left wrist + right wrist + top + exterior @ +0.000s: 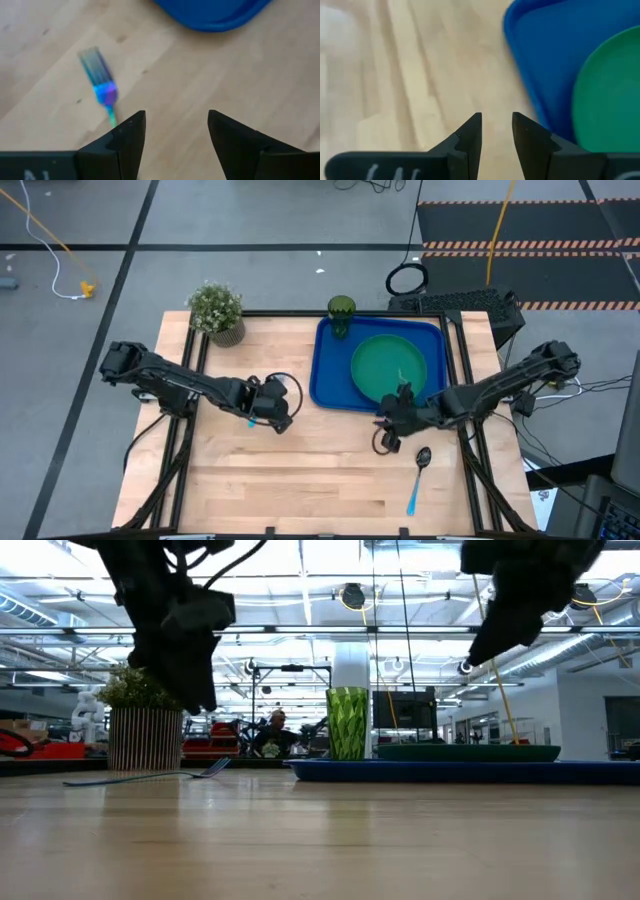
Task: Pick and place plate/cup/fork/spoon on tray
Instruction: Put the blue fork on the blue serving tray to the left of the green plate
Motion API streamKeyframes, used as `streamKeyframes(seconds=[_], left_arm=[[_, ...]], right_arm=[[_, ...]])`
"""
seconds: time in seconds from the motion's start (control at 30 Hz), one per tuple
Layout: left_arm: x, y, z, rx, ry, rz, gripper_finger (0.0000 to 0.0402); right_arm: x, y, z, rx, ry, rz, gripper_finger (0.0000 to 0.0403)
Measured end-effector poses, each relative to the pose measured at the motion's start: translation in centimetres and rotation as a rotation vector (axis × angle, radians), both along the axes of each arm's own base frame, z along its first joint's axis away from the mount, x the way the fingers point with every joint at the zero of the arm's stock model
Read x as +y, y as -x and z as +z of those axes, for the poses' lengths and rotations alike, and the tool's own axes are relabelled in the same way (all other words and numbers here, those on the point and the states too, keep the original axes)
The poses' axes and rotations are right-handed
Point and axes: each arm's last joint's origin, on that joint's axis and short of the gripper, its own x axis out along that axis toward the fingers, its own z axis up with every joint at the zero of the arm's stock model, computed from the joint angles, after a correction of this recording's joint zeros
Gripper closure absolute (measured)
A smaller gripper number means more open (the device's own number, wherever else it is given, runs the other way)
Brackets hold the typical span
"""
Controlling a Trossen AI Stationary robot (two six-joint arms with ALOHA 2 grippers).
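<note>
The plate [389, 368] and cup [341, 314] already sat on the tray [327, 383], the cup at its far corner. The fork [100, 84] and spoon [418, 479] still lay on the bench [300, 470], so the step in hand looked like fetching the fork.

The left jaws [175, 132] hung released above the wood, with the fork just ahead and off to one side, not between them. To do it well, the arm should probably centre over the blue handle, turn so the jaws straddle it crosswise, then descend until the tips nearly meet the bench. The handle lay thin and flat; a shallow or off-centre pinch could let it swivel or slip.

The right jaws [497, 132] hovered slightly parted, empty, near the tray's near edge, the spoon close by.
</note>
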Motion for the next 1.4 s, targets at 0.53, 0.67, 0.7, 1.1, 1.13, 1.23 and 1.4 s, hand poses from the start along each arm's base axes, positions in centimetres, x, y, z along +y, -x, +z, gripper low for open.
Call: streamKeyframes(seconds=[0.53, 0.67, 0.7, 1.1, 1.13, 1.23, 1.4], left_arm=[[0.7, 1.2, -0.7, 0.106, -0.068, 0.134, 0.0183], [0.7, 1.3, -1.6, 0.112, -0.072, 0.118, 0.0183], [0.7, 1.2, -1.9, 0.104, -0.07, 0.119, 0.0183], [1.3, 3.3, -5.6, 0.145, -0.05, 0.156, 0.0183], [1.5, 3.5, -5.9, 0.154, -0.047, 0.159, 0.0183], [1.8, 3.7, -6.5, 0.134, -0.041, 0.169, 0.0183], [2.0, 3.5, -7.0, 0.092, -0.037, 0.151, 0.0183]], right_arm=[[6.7, 2.7, -5.3, -0.443, -0.194, -0.011, 0.0305], [7.9, 2.6, -5.9, -0.474, -0.215, 0.001, 0.0305], [8.1, 2.6, -6.1, -0.477, -0.22, 0.005, 0.0305], [8.9, 1.7, -6.7, -0.485, -0.224, 0.002, 0.0305], [8.8, 1.7, -6.8, -0.482, -0.215, 0.004, 0.0305], [8.6, 1.5, -6.6, -0.488, -0.193, 0.014, 0.0305], [8.0, 1.0, -6.6, -0.486, -0.148, 0.014, 0.0305]])
